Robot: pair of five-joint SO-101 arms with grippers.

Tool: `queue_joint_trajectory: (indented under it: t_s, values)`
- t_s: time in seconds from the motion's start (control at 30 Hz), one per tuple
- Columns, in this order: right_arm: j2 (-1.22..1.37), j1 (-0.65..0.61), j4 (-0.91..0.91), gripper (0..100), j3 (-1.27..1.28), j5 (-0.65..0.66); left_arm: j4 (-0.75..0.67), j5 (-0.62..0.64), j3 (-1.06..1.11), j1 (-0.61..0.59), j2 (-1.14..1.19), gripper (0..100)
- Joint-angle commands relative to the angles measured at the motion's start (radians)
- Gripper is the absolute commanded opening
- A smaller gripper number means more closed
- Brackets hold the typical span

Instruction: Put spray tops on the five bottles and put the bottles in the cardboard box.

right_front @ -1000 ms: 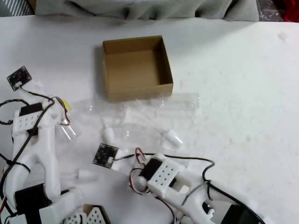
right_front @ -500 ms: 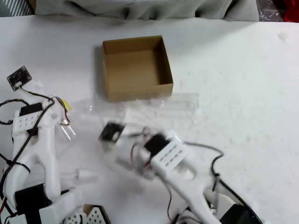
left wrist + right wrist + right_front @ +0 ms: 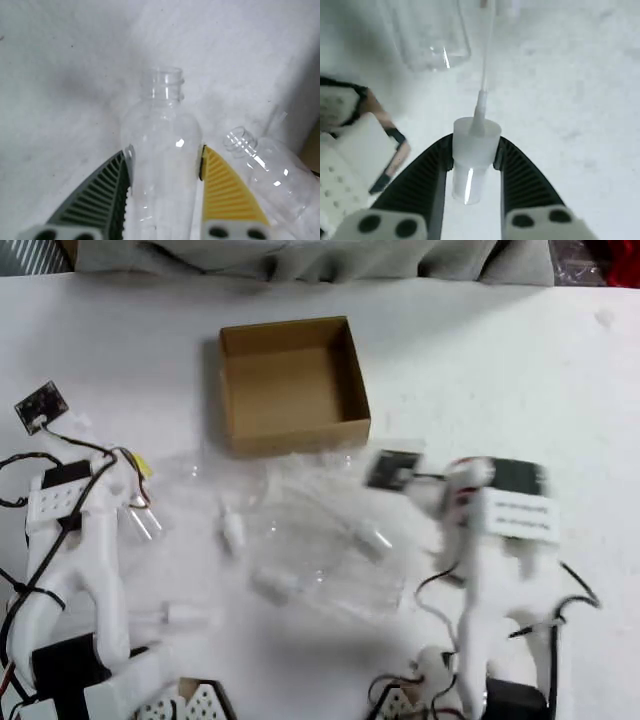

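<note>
Well, my left gripper point(image 3: 162, 157) is clamped on a clear bottle point(image 3: 161, 115), with the grey finger on one side, the yellow finger on the other, and the open neck pointing away from me. A second bottle point(image 3: 267, 167) lies just beside it, its neck open as well. From above, my left arm point(image 3: 70, 530) sits left of the box point(image 3: 300, 435) and nearer my base than the box is. My right gripper point(image 3: 473, 147) pinches a white spray top point(image 3: 475, 131) by its collar, and the thin tube point(image 3: 485, 60) sticks out ahead. My right arm point(image 3: 495, 530) stands off the box's right front corner. Between the two arms, on the near side of the box, more bottles point(image 3: 330, 560) lie jumbled on the white table point(image 3: 520, 360) with loose spray tops point(image 3: 232, 532) among them. The box stands open-topped, beyond the jumble.
</note>
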Motion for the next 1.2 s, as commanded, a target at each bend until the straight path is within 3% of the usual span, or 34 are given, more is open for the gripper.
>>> queue_joint_trajectory:
  t_s: [0.0, 0.1, 0.37, 0.47, 0.63, 0.8, 0.9, 1.0, 1.17]
  values:
    - [0.007, 0.294, -0.14, 1.8, -0.029, 0.391, -0.021, -0.006, -0.002, -0.004, -0.004, 2]
    - [0.05, 0.378, -0.271, 1.8, 0.005, 0.494, -0.021, -0.006, -0.002, -0.004, -0.004, 2]
    - [0.292, 0.44, -0.553, 2.2, -0.009, 0.549, -0.021, -0.006, -0.002, -0.004, -0.004, 2]
    - [0.4, 0.461, -0.584, 9.8, -0.037, 0.606, -0.021, -0.006, -0.002, -0.004, -0.004, 2]
    - [0.513, 0.466, -0.579, 21.4, -0.141, 0.582, -0.021, -0.006, -0.002, -0.004, -0.002, 2]
    - [0.526, 0.463, -0.536, 15.8, -0.282, 0.262, -0.021, -0.006, -0.002, -0.004, -0.002, 2]
    - [0.526, 0.47, -0.407, 8.9, -0.382, -0.011, -0.021, -0.006, -0.002, -0.004, -0.002, 2]
    - [0.527, 0.499, -0.302, 2.6, -0.431, -0.198, -0.021, -0.006, -0.002, -0.004, -0.002, 2]
    - [0.533, 0.573, -0.226, 1.7, -0.431, -0.486, -0.021, -0.006, -0.002, -0.004, -0.002, 2]
